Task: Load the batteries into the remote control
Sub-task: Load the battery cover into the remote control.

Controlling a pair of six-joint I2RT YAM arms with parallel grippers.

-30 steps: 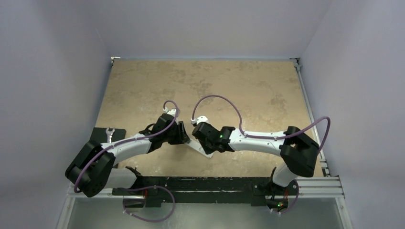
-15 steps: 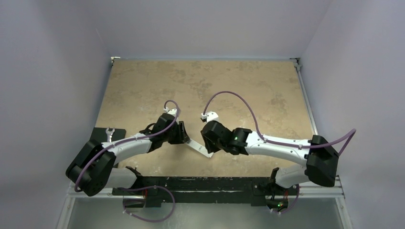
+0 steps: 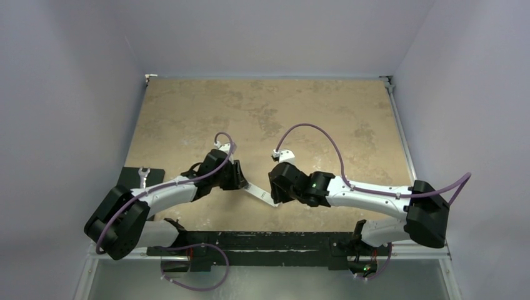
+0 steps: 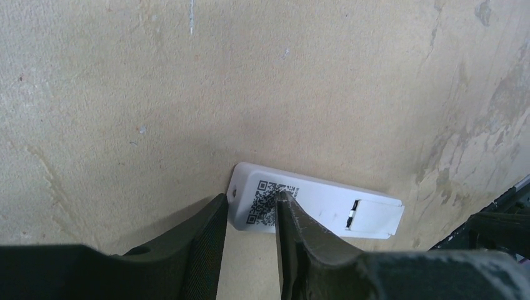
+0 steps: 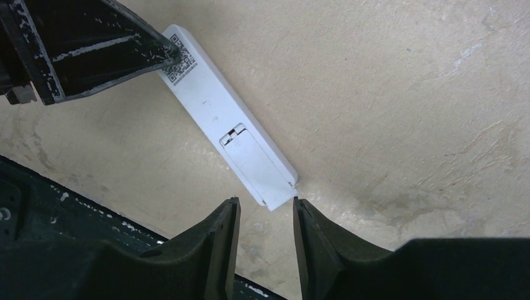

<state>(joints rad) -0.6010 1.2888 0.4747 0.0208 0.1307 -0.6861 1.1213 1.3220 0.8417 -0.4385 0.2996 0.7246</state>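
The remote control (image 3: 259, 192) lies back up on the tan table between my two grippers. In the left wrist view the remote control (image 4: 325, 209) shows a QR code at one end and a battery cover at the other. My left gripper (image 4: 250, 201) is slightly open; one fingertip (image 4: 282, 199) rests on the QR code and the other stands just off the remote's end. My right gripper (image 5: 265, 203) is open and empty, its jaws just short of the battery-cover end of the remote control (image 5: 231, 131). No batteries are in view.
A black plate with a small wrench (image 3: 142, 177) lies at the table's left front. A black rail (image 3: 262, 240) runs along the near edge and shows in the right wrist view (image 5: 37, 206). Walls close in the table on three sides.
My right arm has risen a little and its gripper has opened, still near the remote's end. The left arm and the remote have stayed in place.
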